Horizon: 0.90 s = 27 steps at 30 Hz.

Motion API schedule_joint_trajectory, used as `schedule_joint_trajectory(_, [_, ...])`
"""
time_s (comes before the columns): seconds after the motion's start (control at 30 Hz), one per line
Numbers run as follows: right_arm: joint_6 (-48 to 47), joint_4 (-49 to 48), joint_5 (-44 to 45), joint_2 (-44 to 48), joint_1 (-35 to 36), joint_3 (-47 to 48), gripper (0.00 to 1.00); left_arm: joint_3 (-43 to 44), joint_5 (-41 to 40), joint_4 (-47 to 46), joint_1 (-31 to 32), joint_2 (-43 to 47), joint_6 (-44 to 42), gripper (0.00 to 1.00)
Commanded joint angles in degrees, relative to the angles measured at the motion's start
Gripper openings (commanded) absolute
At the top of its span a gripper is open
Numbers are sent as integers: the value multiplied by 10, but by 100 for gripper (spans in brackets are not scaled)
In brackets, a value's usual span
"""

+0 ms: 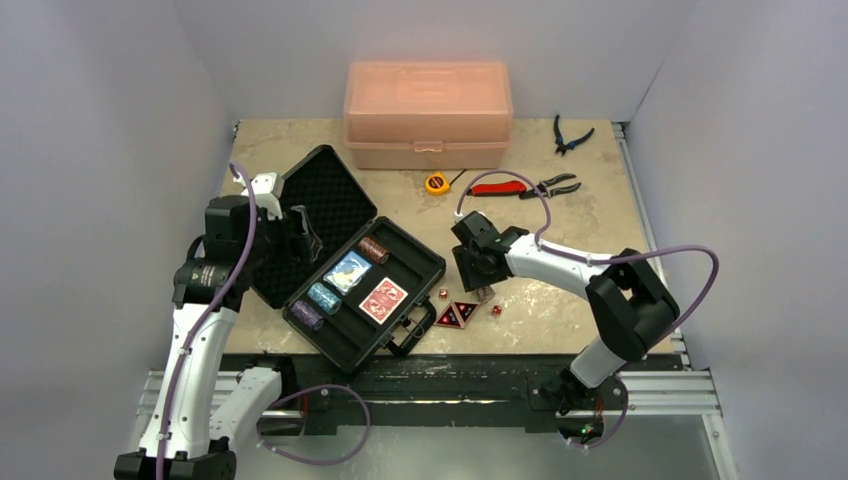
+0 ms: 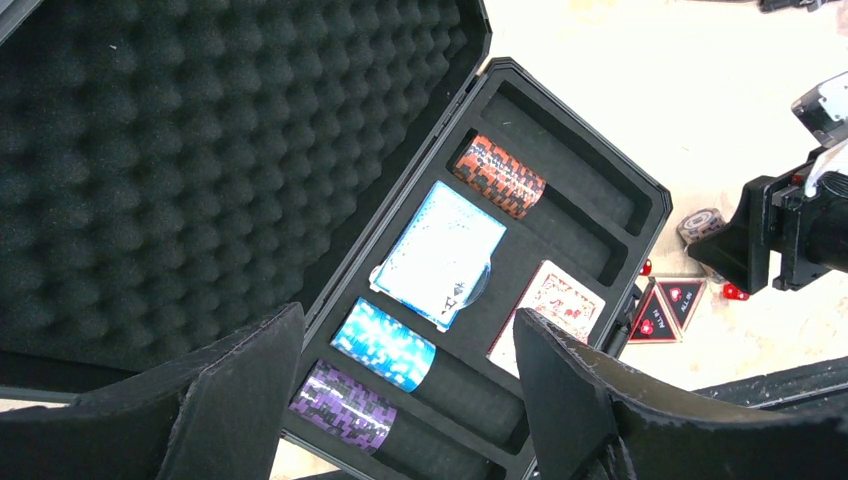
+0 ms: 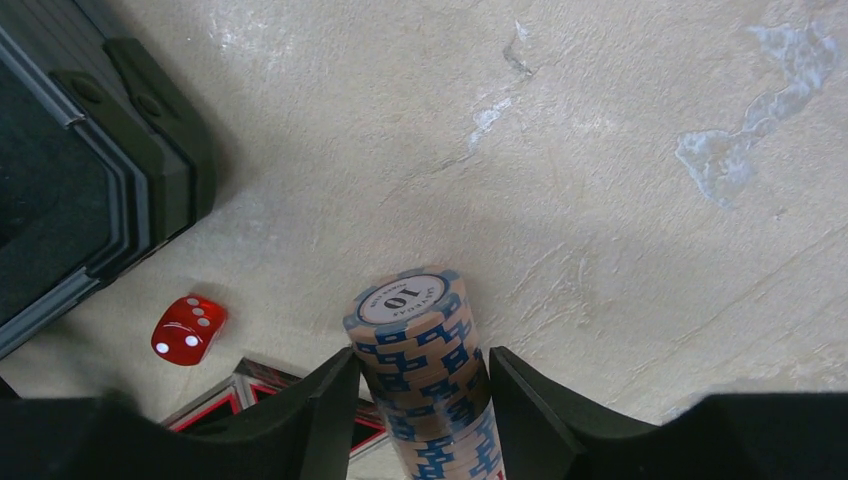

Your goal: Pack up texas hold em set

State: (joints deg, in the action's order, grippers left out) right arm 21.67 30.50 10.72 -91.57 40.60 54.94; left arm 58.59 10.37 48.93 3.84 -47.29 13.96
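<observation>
Left gripper (image 2: 405,330) hangs spread wide over the open black foam-lined hard case (image 1: 330,195) at the left of the beige stone-look tabletop (image 1: 580,215). Right gripper (image 3: 422,400), arm bent low, straddles a tan-and-blue chip stack (image 3: 405,300) beside the case; I cannot tell whether it pinches. Plain pale walls (image 1: 100,120) surround the tabletop.

The case (image 1: 330,215) is black, its lid lined with black egg-crate foam. One chip stack is an orange-and-black stack (image 2: 498,176), another a blue-and-white stack (image 2: 383,344), a third a purple-and-black stack (image 2: 343,405). The blue card deck (image 2: 440,252) is pale with white speckling; the red-and-white deck (image 2: 555,305) has an ornate print. The triangles (image 2: 665,308) are black with red edging. The die (image 3: 188,329) is clear red with white pips. The tan stack (image 3: 425,370) bears blue stripes. The table (image 3: 600,150) is mottled beige. The box (image 1: 428,110) is translucent orange.
</observation>
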Motion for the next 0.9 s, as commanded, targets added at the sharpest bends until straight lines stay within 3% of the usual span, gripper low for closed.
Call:
schedule_joint_trajectory(0.0, [7,8,-18,-14,3,1,51,1,13,-14,0,1,2,76])
schedule_joint_trajectory(0.37, [-14,31,-26,24,3,61,0,0,15,-14,1,3,3,76])
schedule_joint_trajectory(0.87, [-14,35,-22,54,3,185,0,0,15,-16,0,2,3,76])
